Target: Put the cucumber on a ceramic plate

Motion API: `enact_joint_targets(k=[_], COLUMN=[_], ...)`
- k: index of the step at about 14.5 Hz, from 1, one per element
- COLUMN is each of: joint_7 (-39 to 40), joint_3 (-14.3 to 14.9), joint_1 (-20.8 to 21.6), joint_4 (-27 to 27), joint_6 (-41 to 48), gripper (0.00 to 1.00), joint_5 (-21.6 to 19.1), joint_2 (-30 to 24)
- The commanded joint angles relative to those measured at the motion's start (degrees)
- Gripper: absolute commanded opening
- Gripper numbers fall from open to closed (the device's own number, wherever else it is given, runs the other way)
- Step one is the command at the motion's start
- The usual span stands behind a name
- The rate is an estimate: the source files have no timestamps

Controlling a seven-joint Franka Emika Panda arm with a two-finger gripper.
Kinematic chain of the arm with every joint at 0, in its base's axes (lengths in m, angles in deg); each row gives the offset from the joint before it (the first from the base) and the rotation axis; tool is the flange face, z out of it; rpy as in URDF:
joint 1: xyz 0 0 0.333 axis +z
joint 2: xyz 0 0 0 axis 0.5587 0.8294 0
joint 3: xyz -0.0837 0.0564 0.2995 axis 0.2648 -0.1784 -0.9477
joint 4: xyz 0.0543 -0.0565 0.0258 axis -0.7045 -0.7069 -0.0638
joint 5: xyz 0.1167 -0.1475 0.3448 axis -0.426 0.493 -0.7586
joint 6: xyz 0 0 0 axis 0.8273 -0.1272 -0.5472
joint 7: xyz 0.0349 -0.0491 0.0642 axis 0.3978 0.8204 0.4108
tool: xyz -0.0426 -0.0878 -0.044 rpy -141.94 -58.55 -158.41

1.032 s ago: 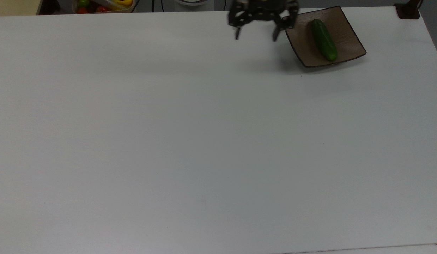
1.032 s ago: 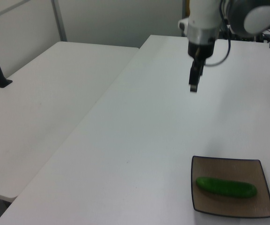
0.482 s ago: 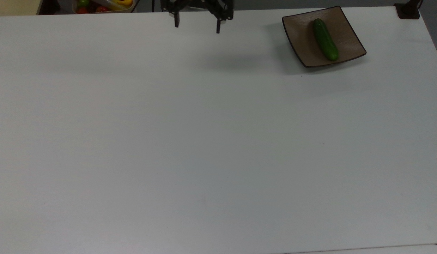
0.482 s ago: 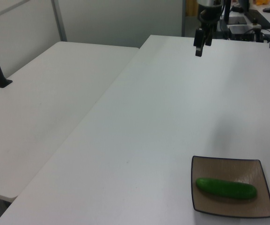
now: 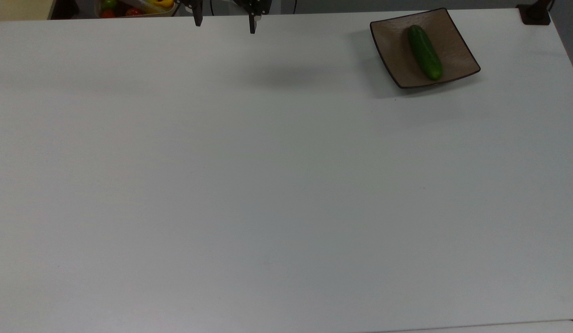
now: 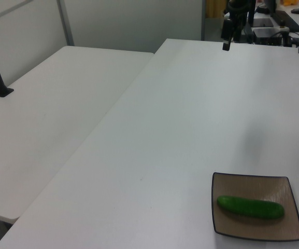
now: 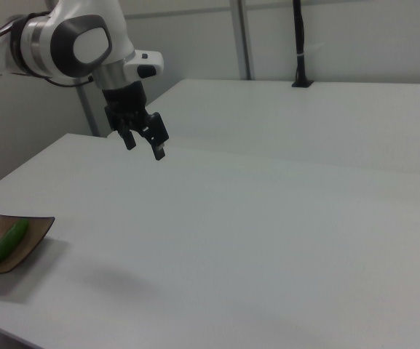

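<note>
Since the cucumber (image 5: pixel 425 46) is laid diagonally inside the ceramic plate (image 5: pixel 457 51) at a far corner of the white desk (image 5: pixel 268 185), the placing is judged done. Farther along that edge, the gripper (image 7: pixel 143 142) is held raised, fingers spread and empty. Beyond, a second table (image 6: pixel 51 114) is seen.

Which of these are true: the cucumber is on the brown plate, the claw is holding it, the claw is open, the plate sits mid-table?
1. The cucumber lies on the brown plate. True.
2. The claw is holding the cucumber. False: it hangs empty above the table, well away from the plate.
3. The claw's fingers are spread open. True.
4. The plate sits in the middle of the table. False: it is near a corner, at the top view's upper right.
</note>
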Motion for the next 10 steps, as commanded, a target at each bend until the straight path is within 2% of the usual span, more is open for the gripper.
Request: enact_joint_targets(k=[1, 10], joint_7=[1.42, 3.53], joint_3=[0.14, -0.03], joint_1=[-0.32, -0.05], joint_4=[-0.83, -0.03], joint_6=[1.14, 4.74], gripper=[1.0, 1.0], joint_5=[-1.18, -1.18], joint_2=[-1.16, -0.81])
